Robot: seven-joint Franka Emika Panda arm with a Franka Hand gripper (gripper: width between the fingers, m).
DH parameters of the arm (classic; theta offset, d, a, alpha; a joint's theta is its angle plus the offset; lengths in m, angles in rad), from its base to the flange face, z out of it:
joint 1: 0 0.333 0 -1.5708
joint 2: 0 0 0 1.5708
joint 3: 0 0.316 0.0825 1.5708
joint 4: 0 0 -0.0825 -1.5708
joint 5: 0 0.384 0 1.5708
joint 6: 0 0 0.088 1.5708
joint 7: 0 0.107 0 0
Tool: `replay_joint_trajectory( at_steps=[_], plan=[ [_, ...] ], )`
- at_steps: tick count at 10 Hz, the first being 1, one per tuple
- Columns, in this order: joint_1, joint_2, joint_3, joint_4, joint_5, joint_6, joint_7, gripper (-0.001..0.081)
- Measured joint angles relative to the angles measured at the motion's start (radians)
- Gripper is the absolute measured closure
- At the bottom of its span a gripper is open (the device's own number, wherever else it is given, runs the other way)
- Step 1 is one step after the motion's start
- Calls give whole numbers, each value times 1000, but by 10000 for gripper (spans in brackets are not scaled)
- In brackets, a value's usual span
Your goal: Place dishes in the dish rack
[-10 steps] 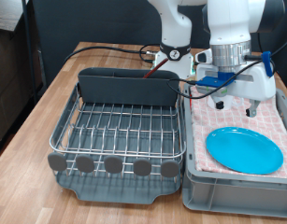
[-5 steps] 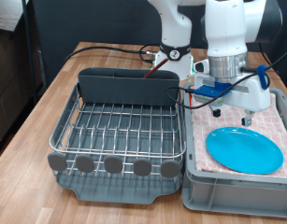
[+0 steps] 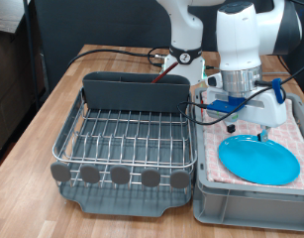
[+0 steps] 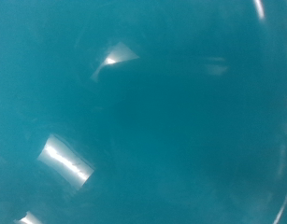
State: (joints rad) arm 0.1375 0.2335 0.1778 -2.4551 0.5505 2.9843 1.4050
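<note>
Nearest in the exterior view, light-blue plate (image 3: 258,159) flat on the pink checkered cloth (image 3: 290,127) inside the grey bin (image 3: 253,207), at the picture's right; just above it, jaws of the gripper (image 3: 248,130) pointing down, spread wide open; nothing seen held; wrist view filled with glossy blue plate (image 4: 143,112). Left, dish rack (image 3: 127,144) bare, caddy (image 3: 135,93) behind, all on the wooden surface (image 3: 52,104). Risks, as a judgement: flat glossy plate hard to grip, likely to slip; cloth snagging underneath.
</note>
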Motion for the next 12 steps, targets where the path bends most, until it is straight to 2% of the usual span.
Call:
replay_joint_trajectory(
  at_steps=[7,8,9,11,12],
  plan=[
    [-48,39,62,19,44,43,-41,3],
    [-50,41,63,19,44,46,-41,109],
    [-50,43,63,19,44,46,-41,109],
    [-53,47,66,9,48,46,-41,489],
    [-56,48,70,4,54,46,-41,489]
  ],
)
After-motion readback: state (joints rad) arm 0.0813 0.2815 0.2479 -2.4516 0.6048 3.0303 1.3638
